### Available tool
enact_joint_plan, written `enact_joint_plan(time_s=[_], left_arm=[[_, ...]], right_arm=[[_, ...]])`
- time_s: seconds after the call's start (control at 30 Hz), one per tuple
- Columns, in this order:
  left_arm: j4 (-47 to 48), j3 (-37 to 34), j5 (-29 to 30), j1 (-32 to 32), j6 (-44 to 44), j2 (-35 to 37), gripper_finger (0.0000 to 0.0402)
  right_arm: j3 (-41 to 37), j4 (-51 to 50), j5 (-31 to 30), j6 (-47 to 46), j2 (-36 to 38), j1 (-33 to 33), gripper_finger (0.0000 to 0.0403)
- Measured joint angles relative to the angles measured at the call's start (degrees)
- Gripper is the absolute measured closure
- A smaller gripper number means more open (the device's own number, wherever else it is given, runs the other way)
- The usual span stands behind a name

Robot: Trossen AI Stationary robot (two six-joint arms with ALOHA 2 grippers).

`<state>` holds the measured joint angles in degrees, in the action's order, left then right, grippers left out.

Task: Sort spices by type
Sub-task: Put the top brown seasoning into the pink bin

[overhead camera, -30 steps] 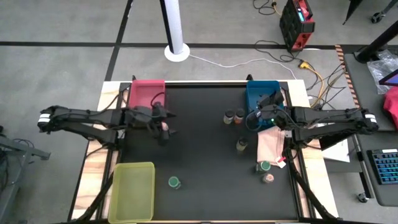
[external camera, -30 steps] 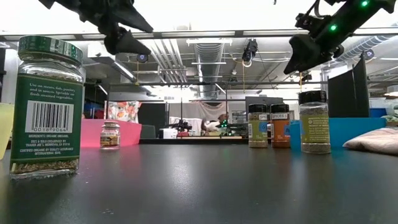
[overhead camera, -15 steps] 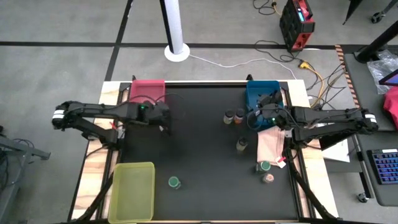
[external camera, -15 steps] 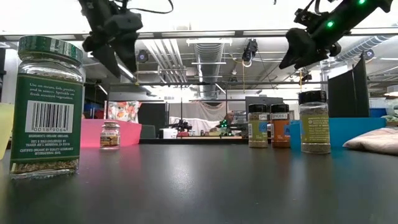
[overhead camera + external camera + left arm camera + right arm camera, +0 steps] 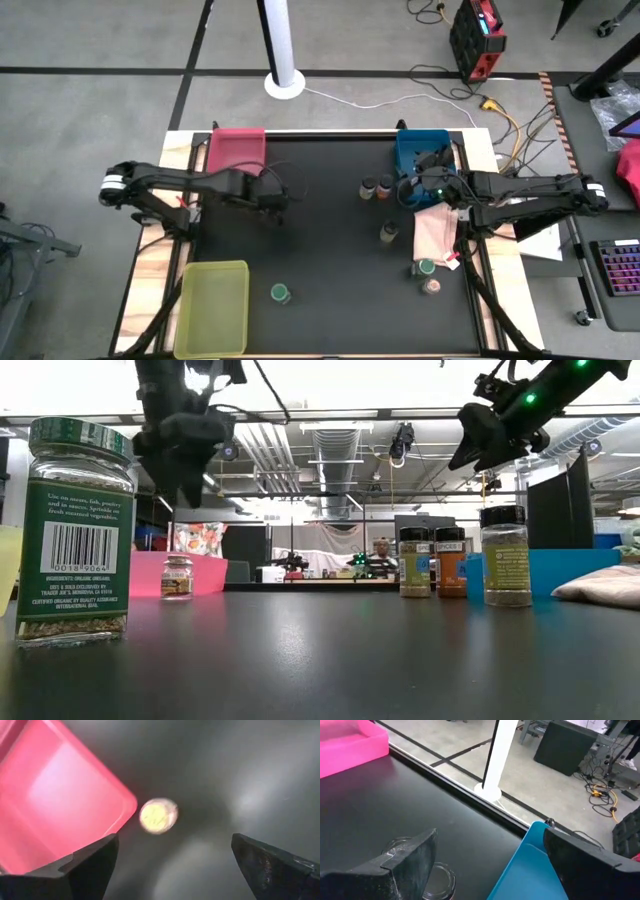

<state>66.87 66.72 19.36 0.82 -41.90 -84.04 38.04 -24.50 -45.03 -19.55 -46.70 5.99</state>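
My left gripper (image 5: 274, 206) (image 5: 172, 865) is open and points down above a small pale-topped spice jar (image 5: 158, 816) (image 5: 177, 575), which stands on the mat beside the red tray (image 5: 237, 150). My right gripper (image 5: 414, 186) (image 5: 490, 865) is open and hovers above two dark-capped jars (image 5: 376, 188) (image 5: 432, 561) near the blue tray (image 5: 422, 150). Another dark-capped jar (image 5: 389, 232) stands by the pink cloth (image 5: 436, 232). A green-lidded jar (image 5: 426, 268) and a pinkish-topped jar (image 5: 432, 287) stand near the cloth's near end. One green-lidded jar (image 5: 281, 293) (image 5: 75, 530) stands alone.
A yellow-green tray (image 5: 212, 308) lies at the near left corner. The black mat (image 5: 330, 260) is bare between the two groups of jars. A white pole base (image 5: 284, 84) and cables lie on the floor beyond the far edge.
My left gripper has come down and tipped from slanting to pointing straight down, ending over the small jar beside the red tray; the arm has stretched farther toward the table's right. The jars have stayed put.
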Motion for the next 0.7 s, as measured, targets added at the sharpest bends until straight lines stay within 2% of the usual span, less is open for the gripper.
enact_joint_plan(time_s=[0.2,0.43,0.57,0.7], left_arm=[[-0.6,-0.5,0.1,0.0,0.3,-1.4,0.0031],[-0.8,-0.7,0.6,-0.2,-0.8,-2.8,0.0039],[-1.0,-0.8,0.6,-0.2,-0.9,-3.6,0.0095],[-1.0,-0.8,0.6,-0.2,-0.9,-4.7,0.0195]], right_arm=[[0.0,0.1,1.5,-6.4,0.1,0.0,0.0048],[0.0,0.1,5.1,-6.4,0.1,0.0,0.0048],[0.0,0.1,5.1,-6.2,0.1,0.0,0.0049],[0.0,0.0,5.1,-6.1,0.1,0.0,0.0049]])
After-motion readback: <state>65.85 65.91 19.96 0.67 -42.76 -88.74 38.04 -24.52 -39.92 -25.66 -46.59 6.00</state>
